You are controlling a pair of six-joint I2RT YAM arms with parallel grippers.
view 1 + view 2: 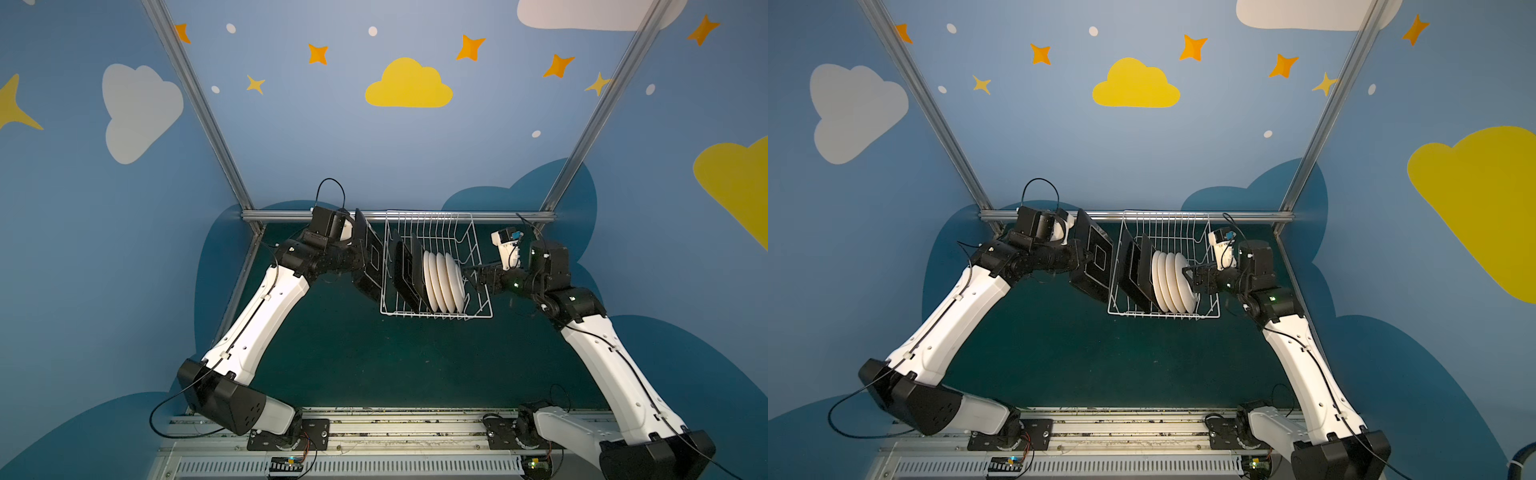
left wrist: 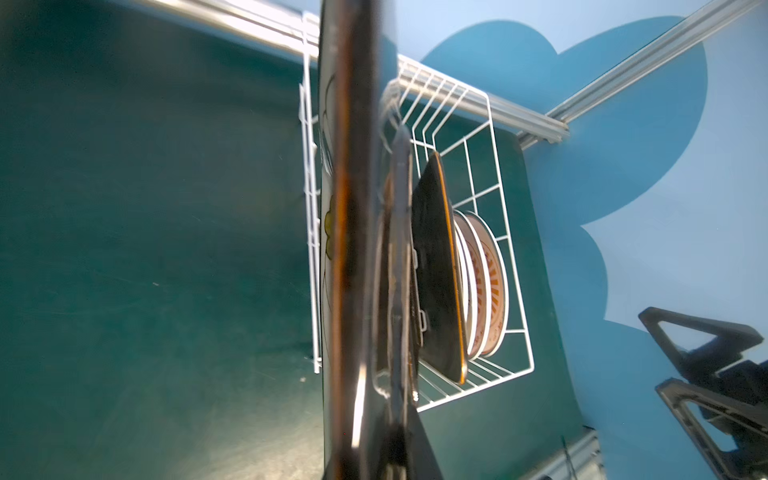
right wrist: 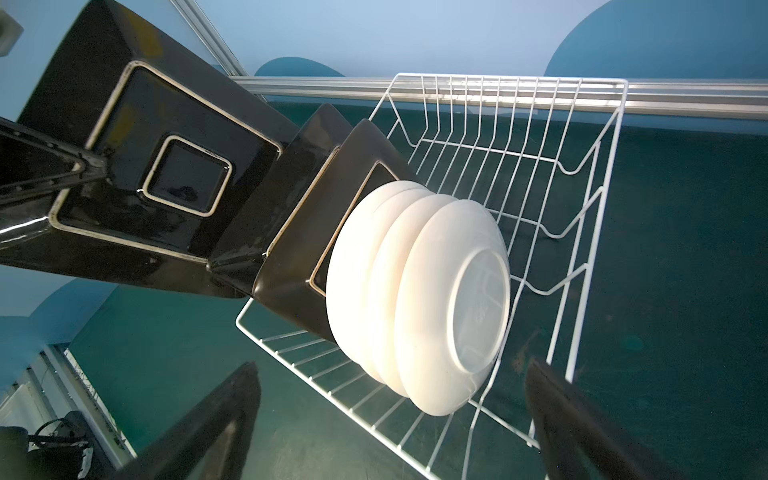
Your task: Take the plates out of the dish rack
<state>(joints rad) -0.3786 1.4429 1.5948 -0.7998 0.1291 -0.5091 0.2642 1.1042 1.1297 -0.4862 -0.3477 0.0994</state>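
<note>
The white wire dish rack [image 1: 436, 316] [image 1: 1163, 316] stands at the back middle of the green mat. In it two square black-backed plates [image 1: 405, 270] [image 3: 299, 232] stand on edge, with several round white plates [image 1: 442, 282] [image 3: 419, 299] to their right. My left gripper [image 1: 360, 266] [image 2: 374, 453] is shut on a third square plate [image 1: 372, 257] [image 1: 1096, 257] [image 2: 351, 249], held upright in the air just left of the rack. My right gripper [image 1: 471, 276] [image 3: 392, 368] is open at the rack's right side, its jaws facing the outermost round plate without touching it.
An aluminium rail [image 1: 291, 215] runs along the back edge directly behind the rack. The green mat [image 1: 374, 357] spreads in front of the rack down to the arms' base rail [image 1: 395, 424]. Blue walls close in on both sides.
</note>
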